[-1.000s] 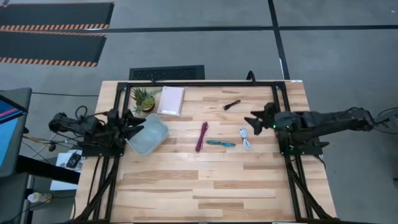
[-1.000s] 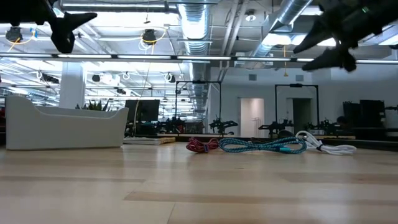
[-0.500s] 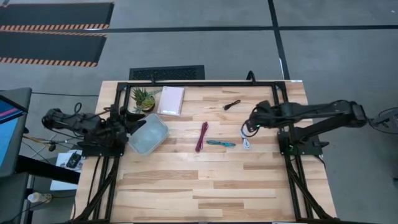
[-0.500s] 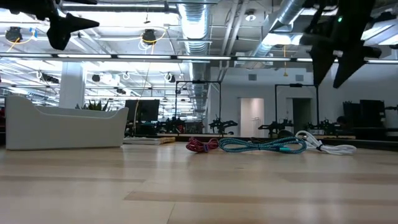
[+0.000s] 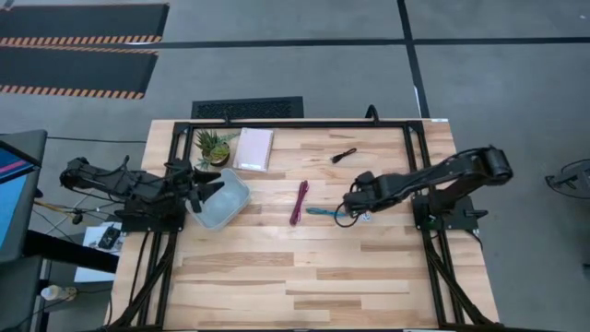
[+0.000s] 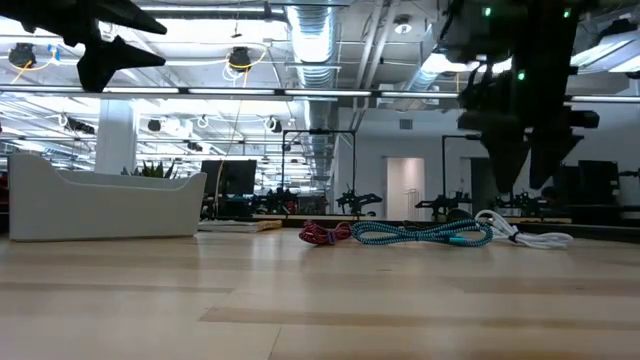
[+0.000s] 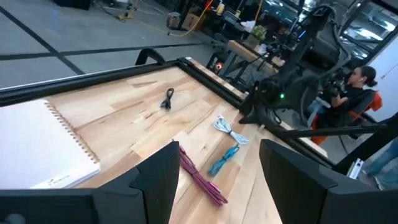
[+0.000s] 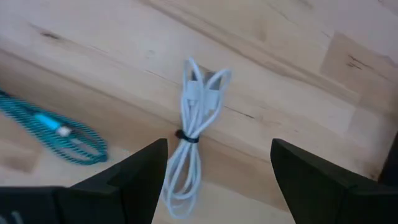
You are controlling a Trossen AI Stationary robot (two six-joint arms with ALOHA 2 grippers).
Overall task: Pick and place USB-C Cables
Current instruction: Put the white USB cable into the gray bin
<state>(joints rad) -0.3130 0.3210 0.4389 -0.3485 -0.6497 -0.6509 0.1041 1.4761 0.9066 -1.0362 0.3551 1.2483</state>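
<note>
The white cable bundle (image 8: 195, 129) lies flat on the wooden table, with the teal bundle (image 8: 57, 128) beside it. The magenta bundle (image 5: 300, 203) is farther toward the table's left, and the black one (image 5: 344, 155) lies near the far edge. My right gripper (image 8: 217, 152) hangs open above the white bundle, fingers pointing down; in the low view it (image 6: 522, 185) is clear of the cable (image 6: 525, 236). My left gripper (image 5: 210, 184) waits open above the pale tray (image 5: 224, 205).
A white spiral notebook (image 5: 253, 148) and a small potted plant (image 5: 211, 146) sit at the far left of the table. A black frame rail (image 5: 295, 125) borders the far edge. Bare wood (image 5: 304, 277) fills the near half. A person (image 7: 356, 87) sits beyond the table.
My right gripper has moved a little toward the table's near edge, come down, and tipped from level to pointing down over the white bundle. The cables have not moved.
</note>
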